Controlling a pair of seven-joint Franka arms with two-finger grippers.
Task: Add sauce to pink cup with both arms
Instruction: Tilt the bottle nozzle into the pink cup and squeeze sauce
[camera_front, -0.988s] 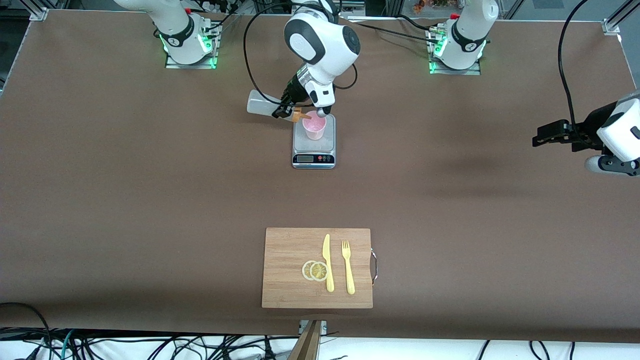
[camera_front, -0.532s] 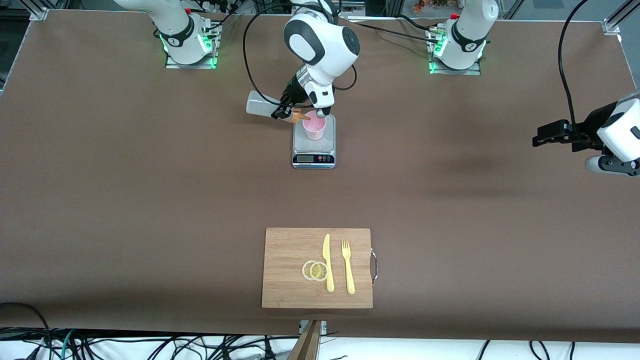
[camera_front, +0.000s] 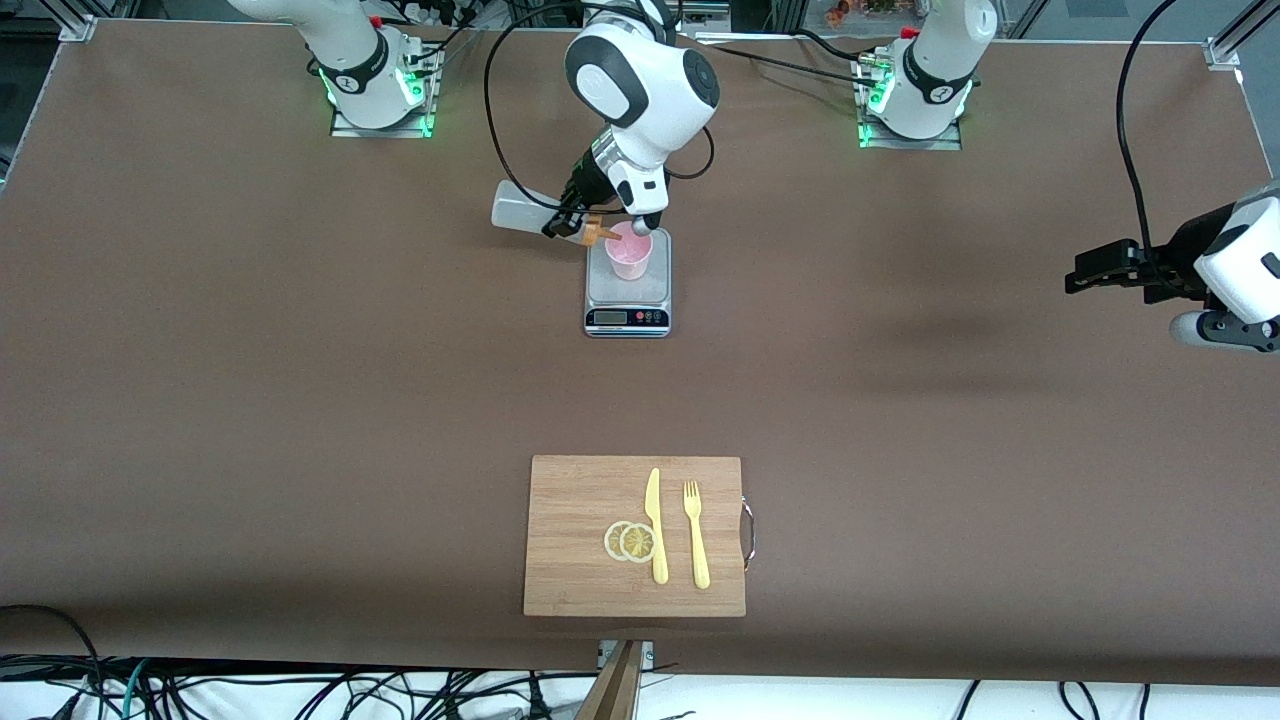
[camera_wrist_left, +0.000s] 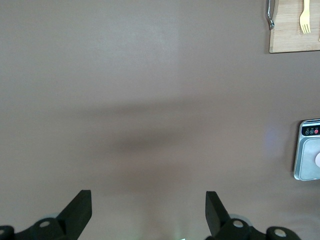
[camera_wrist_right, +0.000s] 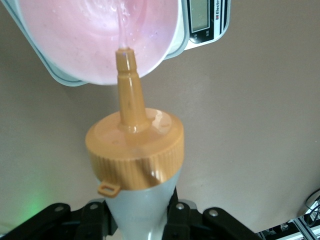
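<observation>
**Sauce pour over weighed cup — holdings and placements**

- Right gripper (camera_front: 566, 221): clamped on the body of the sauce (camera_front: 530, 212) bottle, which lies tipped nearly flat so the orange nozzle (camera_wrist_right: 129, 90) points down over the cup's rim; a thin clear stream seems to leave the tip.
- Pink cup (camera_front: 629, 256): upright on the scale (camera_front: 628, 290), near the robots' edge of the table at mid-width; probably set there so the added amount can be read off the display.
- Left gripper (camera_front: 1090, 272): jaws spread wide and empty, parked over bare table (camera_front: 900, 400) toward the left arm's end; this arm waits.
- Cutting board (camera_front: 580, 520): nearer the front camera, carrying lemon slices (camera_front: 630, 541), knife (camera_front: 655, 525) and fork (camera_front: 696, 535); well apart from the pour.
</observation>
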